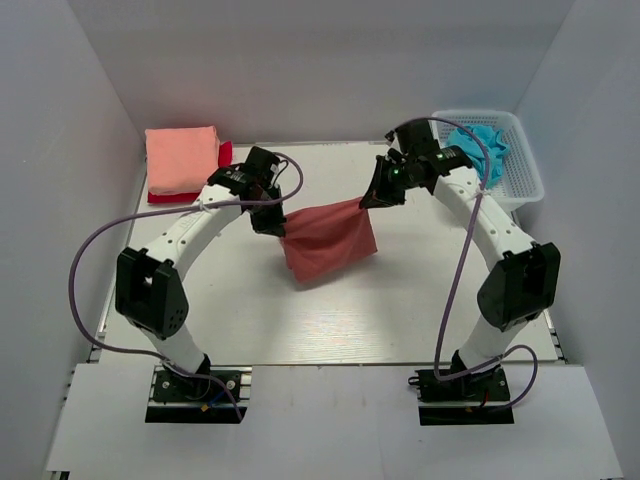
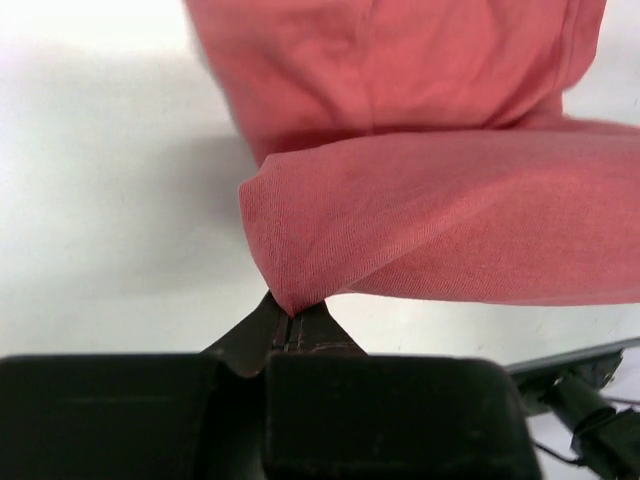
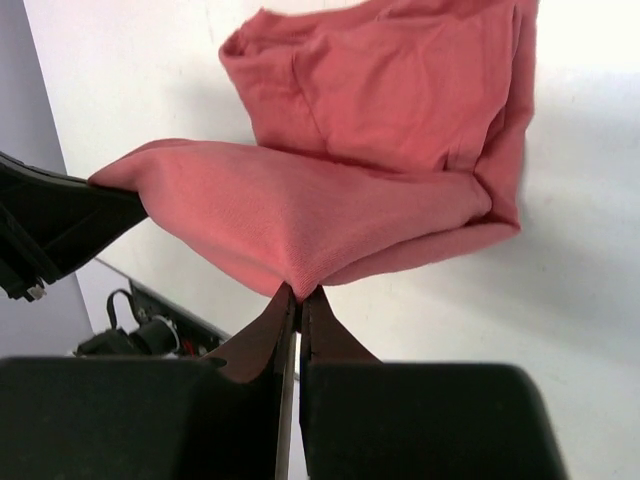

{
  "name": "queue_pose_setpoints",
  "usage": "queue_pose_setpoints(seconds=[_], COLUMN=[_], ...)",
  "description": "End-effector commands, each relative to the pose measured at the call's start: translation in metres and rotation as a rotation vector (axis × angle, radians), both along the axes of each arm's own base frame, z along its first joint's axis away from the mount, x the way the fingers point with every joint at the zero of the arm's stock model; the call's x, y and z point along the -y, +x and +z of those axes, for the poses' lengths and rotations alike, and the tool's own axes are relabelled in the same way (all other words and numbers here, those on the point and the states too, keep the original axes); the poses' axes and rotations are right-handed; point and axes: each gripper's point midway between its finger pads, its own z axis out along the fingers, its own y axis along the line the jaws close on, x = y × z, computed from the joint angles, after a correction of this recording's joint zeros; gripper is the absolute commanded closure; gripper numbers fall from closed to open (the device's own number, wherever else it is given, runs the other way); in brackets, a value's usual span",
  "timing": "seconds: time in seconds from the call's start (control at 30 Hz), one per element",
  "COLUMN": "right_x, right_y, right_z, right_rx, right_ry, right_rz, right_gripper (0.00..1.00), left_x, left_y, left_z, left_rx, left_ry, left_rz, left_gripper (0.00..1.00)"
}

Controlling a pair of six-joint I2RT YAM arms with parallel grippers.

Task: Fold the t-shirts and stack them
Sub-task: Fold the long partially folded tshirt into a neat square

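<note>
Left wrist view puts the left gripper (image 2: 290, 322) at the bottom of the frame. Its two fingertips are pressed together on a corner of the brick-red t-shirt (image 2: 450, 230), and the cloth comes to a point right where the tips meet.

In the right wrist view, the right gripper (image 3: 298, 295) is pinched just as tightly on another part of the same shirt. A fold of fabric bulges out directly above its closed tips. Beyond that fold, the rest of the shirt hangs bunched and doubled over toward the white table (image 1: 330, 330).

From the top external view, the shirt spans the gap between the two grippers over the middle of the table. Its upper edge runs from one grip to the other, higher on the right side. The body of the shirt spreads toward the near edge in a rough, crumpled rectangle.

At the far left corner, well apart from the held shirt, the salmon-pink t-shirt (image 1: 182, 160) sits folded into a rectangle. It lies on top of the bright red t-shirt (image 1: 226, 153), which shows only along the right and near edges.

At the far right corner stands a white mesh basket (image 1: 527, 180) holding a crumpled blue cloth (image 1: 480, 143), just behind the right arm's wrist.
</note>
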Motion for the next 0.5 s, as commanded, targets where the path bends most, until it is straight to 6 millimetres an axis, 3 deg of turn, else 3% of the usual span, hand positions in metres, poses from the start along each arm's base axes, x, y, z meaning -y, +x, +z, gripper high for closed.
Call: queue_pose_setpoints(seconds=[0.0, 0.07, 0.1, 0.13, 0.43, 0.47], right_x=[-0.002, -0.005, -0.005, -0.007, -0.024, -0.025], right_y=[0.032, 0.045, 0.050, 0.057, 0.105, 0.112], right_z=[0.015, 0.011, -0.001, 0.008, -0.025, -0.033], right_rx=[0.088, 0.090, 0.073, 0.094, 0.127, 0.120], right_ry=[0.030, 0.038, 0.026, 0.037, 0.026, 0.023], right_rz=[-0.044, -0.052, -0.051, -0.054, -0.018, -0.021], right_gripper=[1.00, 1.00, 1.00, 1.00, 1.00, 1.00], left_x=[0.000, -0.003, -0.002, -0.004, -0.016, -0.017], left_y=[0.027, 0.043, 0.044, 0.052, 0.084, 0.090], left_z=[0.013, 0.012, 0.010, 0.014, -0.002, -0.012], left_rx=[0.074, 0.082, 0.073, 0.084, 0.044, 0.023], left_ry=[-0.025, -0.027, -0.024, -0.028, -0.026, -0.021], left_rz=[0.028, 0.050, 0.051, 0.061, 0.112, 0.110], left_gripper=[1.00, 1.00, 1.00, 1.00, 1.00, 0.93])
